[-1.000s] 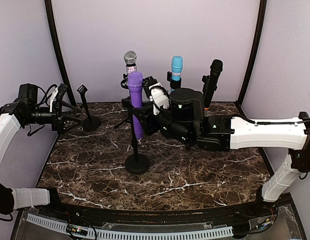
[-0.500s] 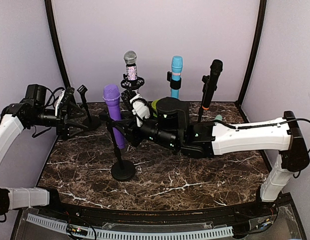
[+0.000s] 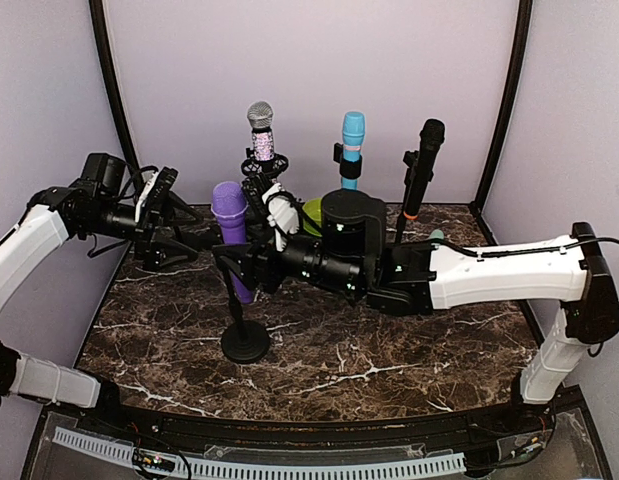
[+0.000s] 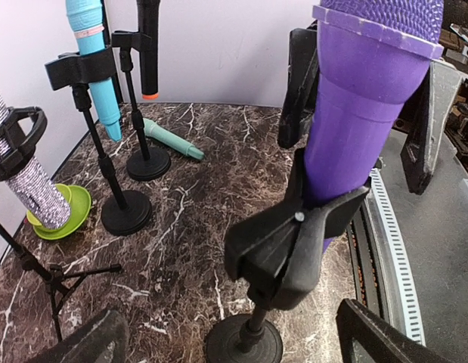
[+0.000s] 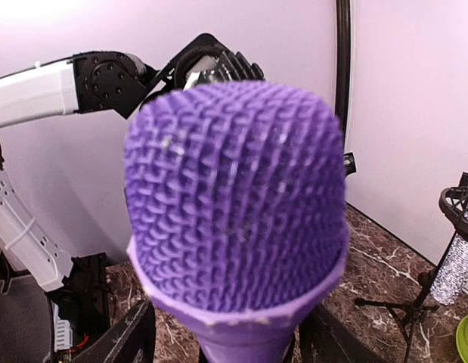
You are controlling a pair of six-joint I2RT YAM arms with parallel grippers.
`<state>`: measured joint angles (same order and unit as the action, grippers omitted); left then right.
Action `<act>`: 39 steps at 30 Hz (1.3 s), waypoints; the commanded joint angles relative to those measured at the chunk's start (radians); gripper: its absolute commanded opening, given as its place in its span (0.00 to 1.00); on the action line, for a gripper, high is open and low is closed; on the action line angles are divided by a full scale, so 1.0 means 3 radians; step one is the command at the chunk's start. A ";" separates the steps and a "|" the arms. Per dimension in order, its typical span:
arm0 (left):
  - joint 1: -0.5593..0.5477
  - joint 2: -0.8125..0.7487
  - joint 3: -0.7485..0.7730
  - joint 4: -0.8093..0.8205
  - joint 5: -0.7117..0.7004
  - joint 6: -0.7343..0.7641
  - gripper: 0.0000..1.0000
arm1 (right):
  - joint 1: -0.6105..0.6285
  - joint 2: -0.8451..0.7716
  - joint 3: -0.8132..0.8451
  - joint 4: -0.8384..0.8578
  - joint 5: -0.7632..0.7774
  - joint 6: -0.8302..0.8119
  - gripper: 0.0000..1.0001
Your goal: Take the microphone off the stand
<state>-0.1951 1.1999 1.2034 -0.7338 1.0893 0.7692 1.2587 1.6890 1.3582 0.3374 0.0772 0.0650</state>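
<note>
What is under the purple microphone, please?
A black clip grips its body, above a thin pole and round black base. The clip covers part of the microphone lower down.

The microphone point(image 3: 232, 235) sits clipped on its stand point(image 3: 246, 343), left of centre on the table point(image 3: 409, 370). Along the rear stand the left rear stand point(image 4: 52, 278), middle rear stand point(image 4: 126, 213) and right rear stand point(image 4: 149, 162). A dish point(image 4: 82, 208) lies just beside the middle base. A loose microphone point(image 4: 173, 142) lies beside the right base.

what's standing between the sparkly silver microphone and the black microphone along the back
The light blue microphone stands between the silver microphone and black microphone; the top view shows it.
</note>
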 commanded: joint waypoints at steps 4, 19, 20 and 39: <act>-0.0189 0.0182 0.0317 -0.0216 0.0175 0.0469 0.94 | -0.0029 -0.0042 0.0241 0.0017 -0.0097 0.0001 0.58; -0.0229 0.0284 0.0447 -0.0562 0.0313 0.0905 0.79 | -0.0100 0.0124 0.0441 -0.0130 -0.0238 0.0029 0.46; -0.0242 0.0300 0.0475 -0.0588 0.0329 0.0911 0.79 | -0.0102 0.0125 0.0442 -0.0128 -0.0237 0.0029 0.45; -0.0344 0.0842 0.1164 -0.1906 0.0364 0.2031 0.52 | -0.0111 0.0017 0.0354 -0.0071 -0.0172 0.0013 0.29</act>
<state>-0.2920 1.4723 1.5478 -1.1774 1.1534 1.3113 1.2293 1.7092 1.4624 0.2909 0.0216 0.0643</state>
